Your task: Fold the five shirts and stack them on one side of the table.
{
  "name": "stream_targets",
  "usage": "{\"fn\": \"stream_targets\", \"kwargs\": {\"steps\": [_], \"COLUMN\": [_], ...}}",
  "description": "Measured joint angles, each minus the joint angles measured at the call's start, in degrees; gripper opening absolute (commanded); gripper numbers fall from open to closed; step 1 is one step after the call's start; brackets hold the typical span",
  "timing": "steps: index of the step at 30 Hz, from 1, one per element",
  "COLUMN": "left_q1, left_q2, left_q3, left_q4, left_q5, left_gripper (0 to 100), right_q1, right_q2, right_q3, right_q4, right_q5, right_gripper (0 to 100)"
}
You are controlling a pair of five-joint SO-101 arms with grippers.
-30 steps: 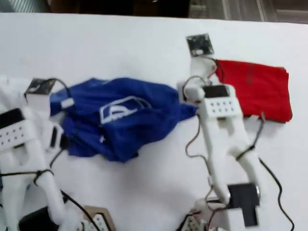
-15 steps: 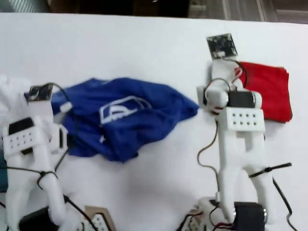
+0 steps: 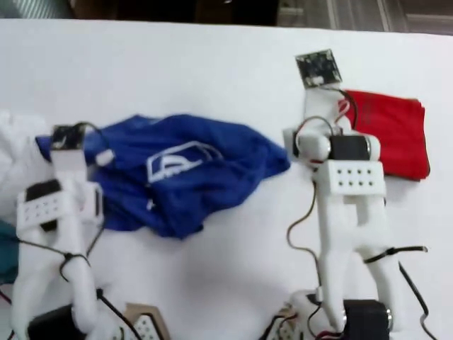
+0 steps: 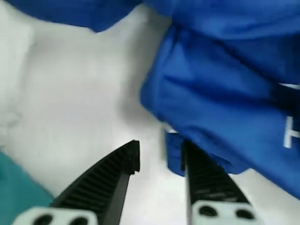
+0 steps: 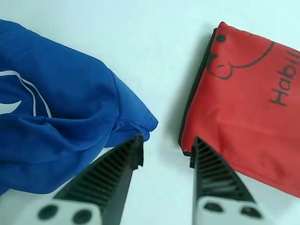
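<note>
A crumpled blue shirt (image 3: pixel 180 173) with a white print lies mid-table. A folded red shirt (image 3: pixel 389 134) lies at the right. My left gripper (image 4: pixel 159 157) stands open at the blue shirt's (image 4: pixel 225 93) left edge, one finger just under a fold, with nothing held. My right gripper (image 5: pixel 165 150) is open above the bare strip between the blue shirt's (image 5: pixel 61 117) right corner and the red shirt (image 5: pixel 243 117). In the high view the left arm (image 3: pixel 53 205) stands at the left and the right arm (image 3: pixel 347 177) between the two shirts.
White cloth (image 3: pixel 14 142) lies at the far left edge, with a bit of teal cloth (image 3: pixel 6 251) below it, also seen as teal cloth (image 4: pixel 18 192) in the left wrist view. The white table (image 3: pixel 212 64) extends to the far edge. Cables trail by both arm bases.
The right arm swung right, away from the blue shirt's corner, and now sits between the shirts. The left arm moved right and slightly back, at the blue shirt's left edge. The shirts kept their place.
</note>
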Motion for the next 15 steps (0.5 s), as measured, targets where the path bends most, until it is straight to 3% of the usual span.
{"fn": "stream_targets", "kwargs": {"steps": [5,15], "left_q1": [4.22,1.23], "left_q2": [0.00,2.73], "left_q3": [0.00,0.00], "left_q4": [2.11,2.29], "left_q5": [0.00,0.00], "left_gripper": [26,26], "right_q1": [0.00,0.00], "right_q2": [0.00,0.00], "right_q3": [-3.08,-9.67], "right_q4": [1.76,5.80], "right_q5": [0.00,0.00], "right_gripper": [17.0,17.0]}}
